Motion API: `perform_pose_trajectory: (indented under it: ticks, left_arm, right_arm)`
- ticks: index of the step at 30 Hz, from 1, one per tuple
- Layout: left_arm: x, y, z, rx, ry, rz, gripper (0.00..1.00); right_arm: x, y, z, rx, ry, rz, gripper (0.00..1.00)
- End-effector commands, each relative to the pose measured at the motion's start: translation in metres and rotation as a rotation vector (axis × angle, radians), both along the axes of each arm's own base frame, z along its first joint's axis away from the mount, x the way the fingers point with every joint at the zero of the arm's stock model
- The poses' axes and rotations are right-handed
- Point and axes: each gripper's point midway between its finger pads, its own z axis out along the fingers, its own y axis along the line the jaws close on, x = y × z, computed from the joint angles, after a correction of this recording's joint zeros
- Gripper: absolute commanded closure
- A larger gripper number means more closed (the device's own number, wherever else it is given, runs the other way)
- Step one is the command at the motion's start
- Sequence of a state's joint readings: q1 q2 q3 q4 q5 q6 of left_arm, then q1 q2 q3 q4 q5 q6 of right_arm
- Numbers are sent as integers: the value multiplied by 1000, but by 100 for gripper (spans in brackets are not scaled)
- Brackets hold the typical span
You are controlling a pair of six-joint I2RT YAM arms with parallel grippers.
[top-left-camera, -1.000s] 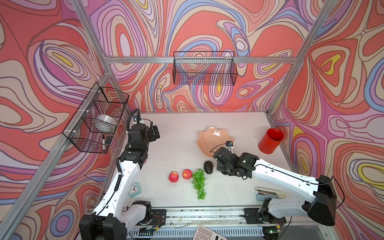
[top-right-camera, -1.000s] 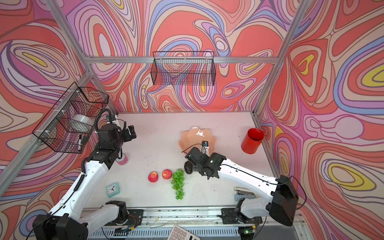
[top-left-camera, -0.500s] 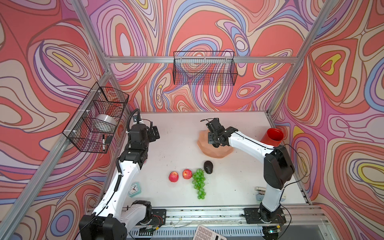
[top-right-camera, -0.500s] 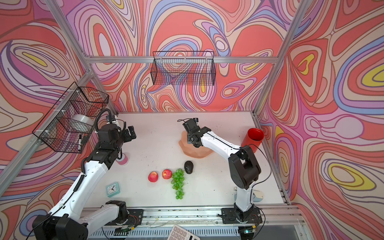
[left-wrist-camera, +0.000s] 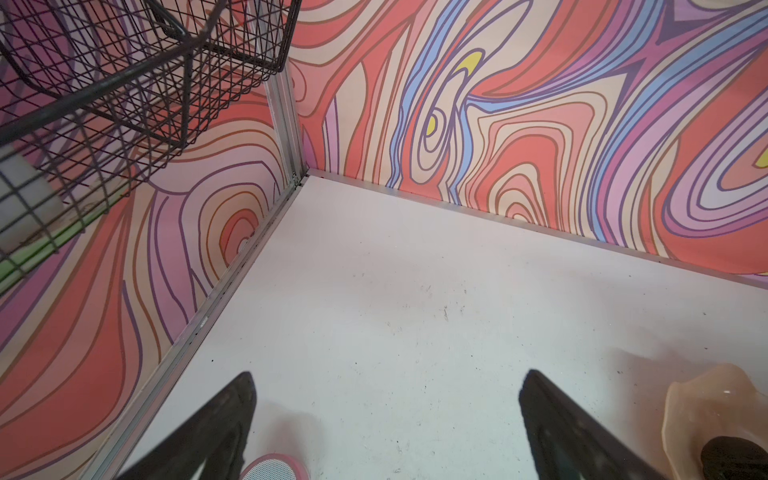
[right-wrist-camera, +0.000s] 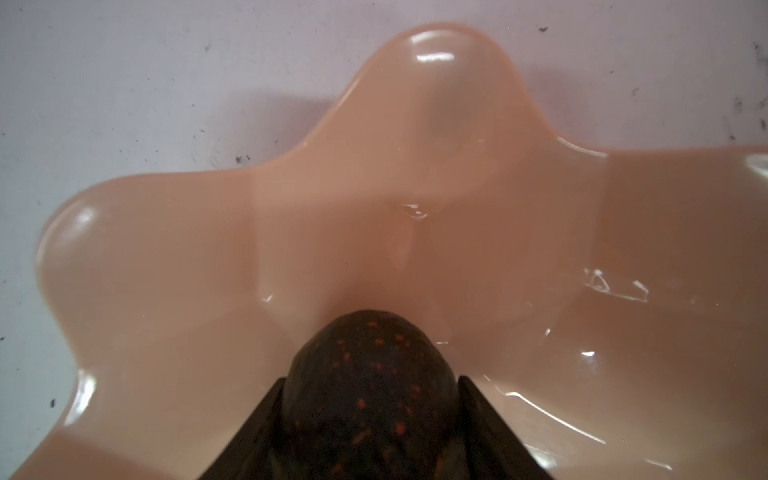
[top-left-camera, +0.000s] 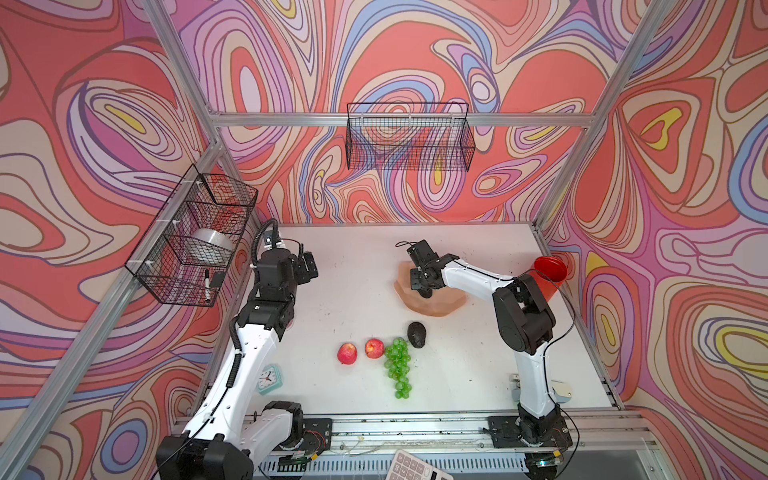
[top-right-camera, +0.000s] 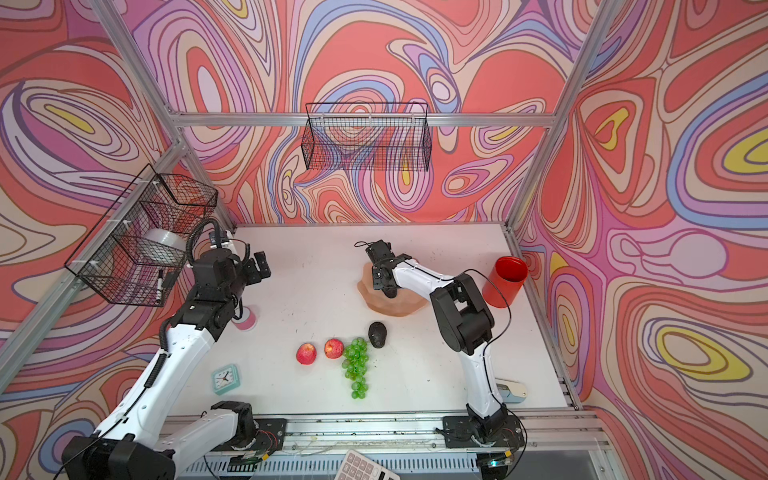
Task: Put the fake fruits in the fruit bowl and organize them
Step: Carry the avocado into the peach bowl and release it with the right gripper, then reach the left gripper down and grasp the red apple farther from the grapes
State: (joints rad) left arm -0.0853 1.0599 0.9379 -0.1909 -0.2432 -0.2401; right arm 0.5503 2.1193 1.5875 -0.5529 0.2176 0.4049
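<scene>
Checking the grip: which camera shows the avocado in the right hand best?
Right wrist view: the avocado fills the foreground, gripped by the right hand over the fruit bowl. Both top views show just a dark sliver under the hand; the left wrist view, a dark corner scrap.

Both top views are bright & evenly lit from overhead, w/ only short soft shadows on the worktop (top-left-camera: 353,291) and a wide-angle stretch toward the pic edges. In the right wrist view the glossy fruit bowl (right-wrist-camera: 415,187) carries small white glare spots, while the close-up avocado (right-wrist-camera: 370,395) & right fingers (right-wrist-camera: 486,436) are a bit soft. Left wrist view: back wall (left-wrist-camera: 540,124) sharp, left fingers (left-wrist-camera: 224,424) blurred.
</scene>
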Motion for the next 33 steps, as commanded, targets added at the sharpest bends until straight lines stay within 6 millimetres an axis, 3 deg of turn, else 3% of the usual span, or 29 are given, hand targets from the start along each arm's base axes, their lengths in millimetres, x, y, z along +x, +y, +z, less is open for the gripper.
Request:
perform_pose_trajectory:
  ticks: [1,4,13,17,25,33]
  left_arm:
    - [-5,4,0,4,2,15,1]
    - [-5,4,0,4,2,15,1]
    - [-7,1,-3,-13,20,6,1]
    - [-17,0,-14,-32,82,4,2]
    - [-67,-19,-47,-133,317,-79,4]
    - [-130,-67,-96,-376,579,-168,11]
  right_arm:
    - [9,5,-6,16,-11,1,53]
    - [9,3,-9,16,-4,-7,50]
    - [9,0,13,32,-37,-4,28]
    - [10,2,21,53,-47,6,21]
    - [18,-7,66,84,-133,-6,14]
    - [8,-33,129,113,-260,-42,7]
